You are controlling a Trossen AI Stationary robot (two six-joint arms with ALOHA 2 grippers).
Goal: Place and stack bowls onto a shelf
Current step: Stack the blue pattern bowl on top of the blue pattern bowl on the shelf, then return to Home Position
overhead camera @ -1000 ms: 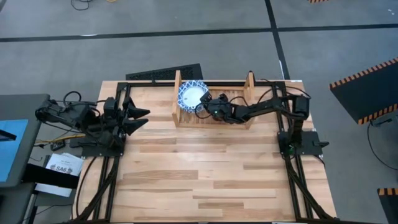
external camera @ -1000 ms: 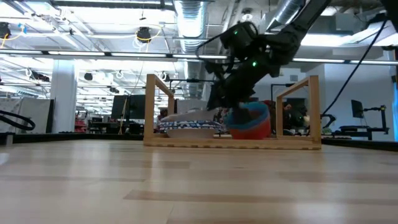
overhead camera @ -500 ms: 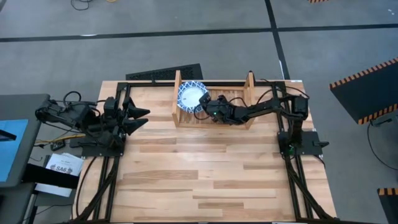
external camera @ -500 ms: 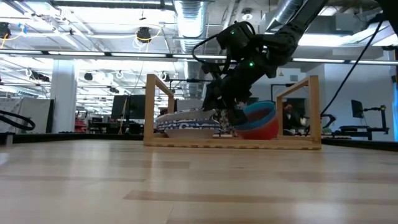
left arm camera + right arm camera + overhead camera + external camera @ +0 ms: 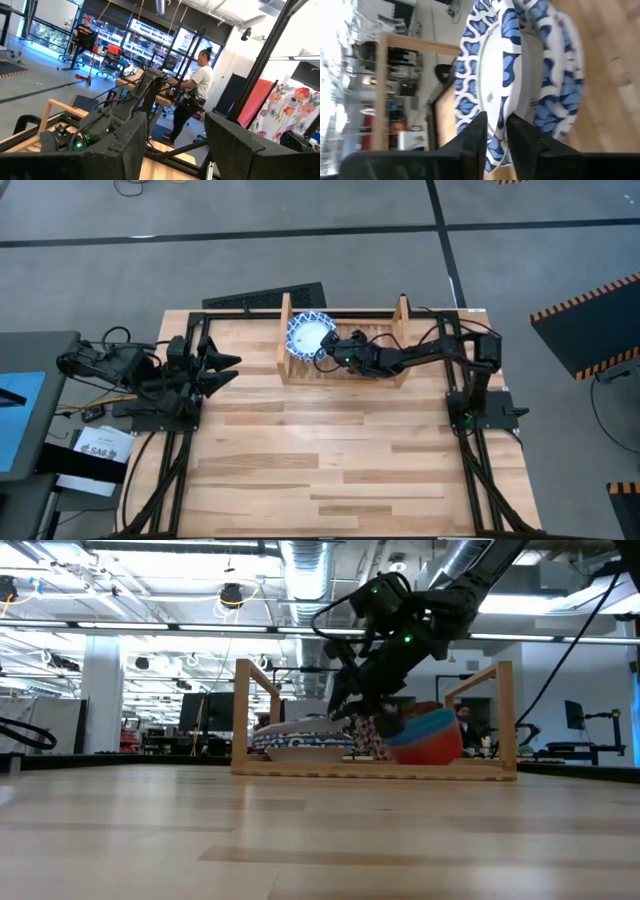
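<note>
Right end effector [image 5: 328, 352]: reached in over the wooden shelf [image 5: 343, 370] at the far edge of the table [image 5: 320, 470], its fingers [image 5: 476, 131] closed down on the rim of a white bowl with a blue pattern [image 5: 492, 75]. From where I stand that rim looks pinched between the two fingers, the bowl tilted against the ones beneath it.

Stack of patterned bowls [image 5: 300, 736]: directly ahead of the right end effector, resting on the shelf's slats beside one side board. At least two blue rims are nested under the held one; the full count cannot be told.

Small plastic bowls [image 5: 425, 738]: just behind the right end effector in the low view, nearer the other side board, an orange one lowest with a blue-green rim above it. Others may be nested inside, hidden.

Left end effector [image 5: 228, 370]: parked well away from the shelf at its own side of the table, fingers [image 5: 235, 145] spread, nothing between them.

Progress, as judged: late stage. No bowls lie loose on the table. What remains looks like settling the held bowl flat on its stack and letting go.
</note>
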